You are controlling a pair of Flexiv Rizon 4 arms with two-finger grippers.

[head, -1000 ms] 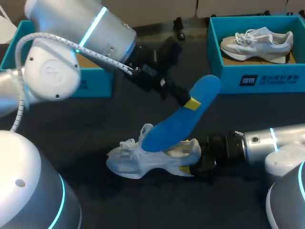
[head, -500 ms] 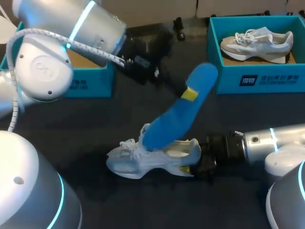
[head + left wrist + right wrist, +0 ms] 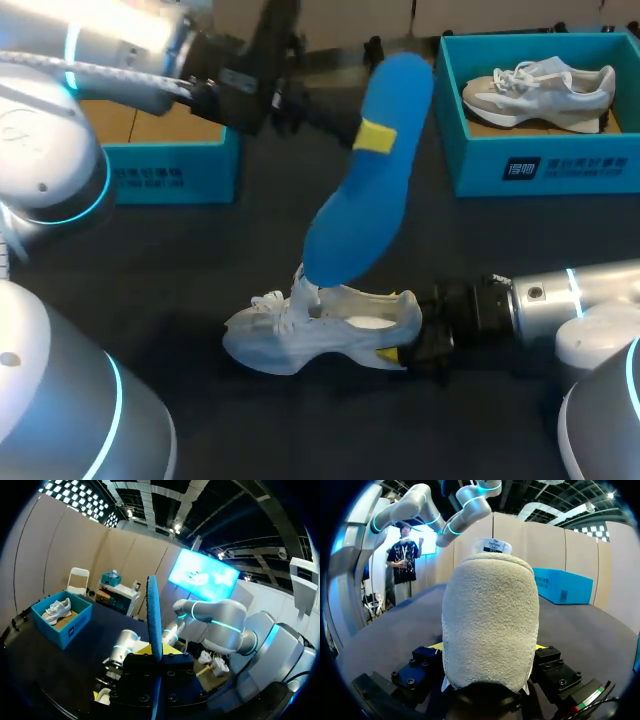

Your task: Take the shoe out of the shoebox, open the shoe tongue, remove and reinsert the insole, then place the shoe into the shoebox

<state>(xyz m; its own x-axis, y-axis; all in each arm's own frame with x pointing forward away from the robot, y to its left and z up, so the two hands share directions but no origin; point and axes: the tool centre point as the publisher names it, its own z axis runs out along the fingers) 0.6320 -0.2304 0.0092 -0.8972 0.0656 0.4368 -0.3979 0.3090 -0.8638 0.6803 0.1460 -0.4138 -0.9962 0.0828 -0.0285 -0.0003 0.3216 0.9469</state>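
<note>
Your left jaws pinch the blue insole (image 3: 362,195) from both sides a little above its middle, a yellow fingertip (image 3: 375,136) pressed flat on its face; in the left wrist view the insole (image 3: 153,617) runs edge-on straight out between the fingers. It hangs steeply tilted over the middle of the bench (image 3: 200,270), its upper end toward the far side and its lower end just over the opening of the white shoe (image 3: 320,332); you cannot tell whether that end touches the tongue. Your right jaws are clamped on the shoe's heel, with a yellow fingertip (image 3: 388,353) showing under the heel's near side, and in the right wrist view the shoe (image 3: 490,625) fills the gap between the two fingers. The shoe sits upright on its sole near the middle of the bench, toe pointing left, heel right. The left arm (image 3: 120,50) comes in from the far left, the right arm (image 3: 560,300) lies low from the right. At the far left stands a teal left shoebox (image 3: 170,175), partly hidden by the left arm. At the far right stands a teal right shoebox (image 3: 540,165) holding a grey-and-white second shoe (image 3: 540,88).
</note>
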